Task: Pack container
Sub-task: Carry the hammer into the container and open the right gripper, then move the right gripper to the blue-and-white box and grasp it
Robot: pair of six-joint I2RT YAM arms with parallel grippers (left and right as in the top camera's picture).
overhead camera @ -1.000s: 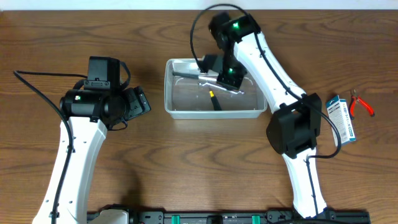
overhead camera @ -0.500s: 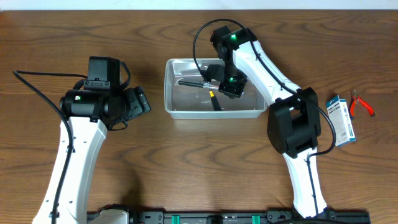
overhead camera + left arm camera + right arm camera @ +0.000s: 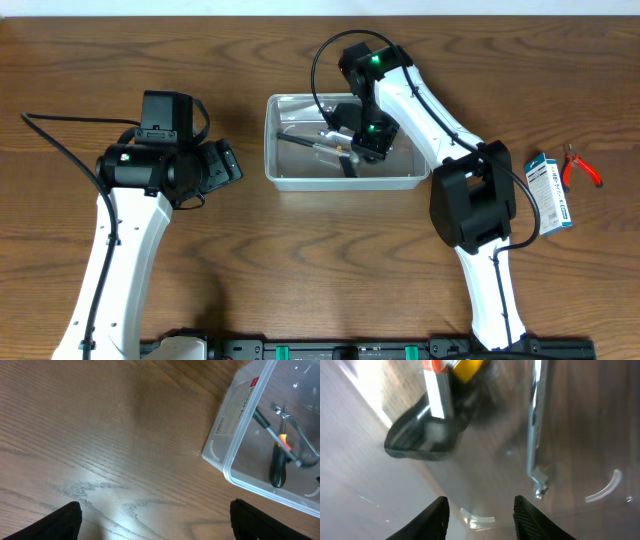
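The clear plastic container (image 3: 268,150) stands at the table's middle back. In it lie a black-handled screwdriver with a yellow collar (image 3: 346,163), a slim metal tool (image 3: 303,141) and a tool with a red band. My right gripper (image 3: 362,140) is down inside the container, open and empty, just right of the tools. In the right wrist view its fingers (image 3: 480,515) are spread over the tub floor, with the black handle (image 3: 422,435) and the metal tool (image 3: 535,425) ahead. My left gripper (image 3: 226,161) is open and empty over bare table left of the container (image 3: 234,410).
A blue box (image 3: 548,192) and red-handled pliers (image 3: 581,166) lie at the table's right side. The right arm's elbow (image 3: 472,205) hangs over the table between the container and the box.
My right gripper came down into the container and let go of the tool with a red band, which now lies on the tub floor. The left arm has not moved.
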